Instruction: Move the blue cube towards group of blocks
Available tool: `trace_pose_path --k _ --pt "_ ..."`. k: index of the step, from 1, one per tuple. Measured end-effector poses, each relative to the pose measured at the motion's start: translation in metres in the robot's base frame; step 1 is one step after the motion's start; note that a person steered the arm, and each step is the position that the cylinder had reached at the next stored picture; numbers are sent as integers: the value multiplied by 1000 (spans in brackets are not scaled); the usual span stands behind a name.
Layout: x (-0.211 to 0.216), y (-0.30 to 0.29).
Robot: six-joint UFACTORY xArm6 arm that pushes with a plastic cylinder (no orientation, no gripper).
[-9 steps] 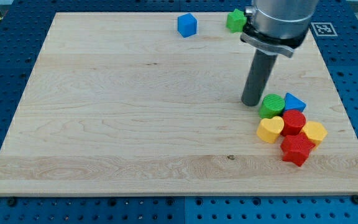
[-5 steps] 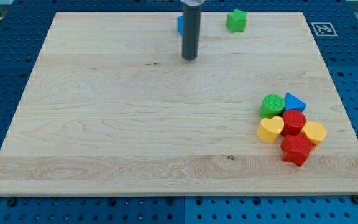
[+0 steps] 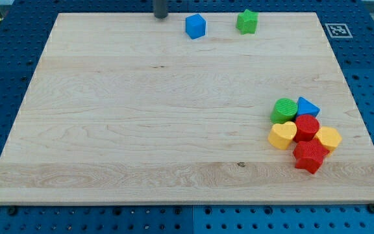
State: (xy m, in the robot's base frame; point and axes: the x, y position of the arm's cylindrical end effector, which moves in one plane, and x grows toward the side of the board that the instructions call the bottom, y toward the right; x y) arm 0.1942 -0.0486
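The blue cube (image 3: 195, 26) sits near the top edge of the wooden board (image 3: 141, 117), a little right of centre. My tip (image 3: 160, 16) rests at the board's top edge, to the left of the blue cube and apart from it. The group of blocks lies at the lower right: a green cylinder (image 3: 284, 110), a blue triangle (image 3: 307, 106), a red cylinder (image 3: 307, 127), a yellow heart (image 3: 282, 136), a yellow block (image 3: 329, 138) and a red block (image 3: 310, 156), packed together.
A green star block (image 3: 247, 21) stands alone near the top edge, right of the blue cube. A fiducial marker (image 3: 337, 30) sits off the board's top right corner. The blue perforated table surrounds the board.
The rod moved from beside the green cylinder up and left across the board, past the blue cube, to the top edge left of it. No block has moved.
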Motion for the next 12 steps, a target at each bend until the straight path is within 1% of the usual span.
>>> trace_pose_path --k 1,2,4,5,7,9,10,12 --pt "3 36" --pt "14 49" --pt "28 49" --pt "44 58" --pt "94 78" --pt "148 117" --pt "174 140" --pt "207 212"
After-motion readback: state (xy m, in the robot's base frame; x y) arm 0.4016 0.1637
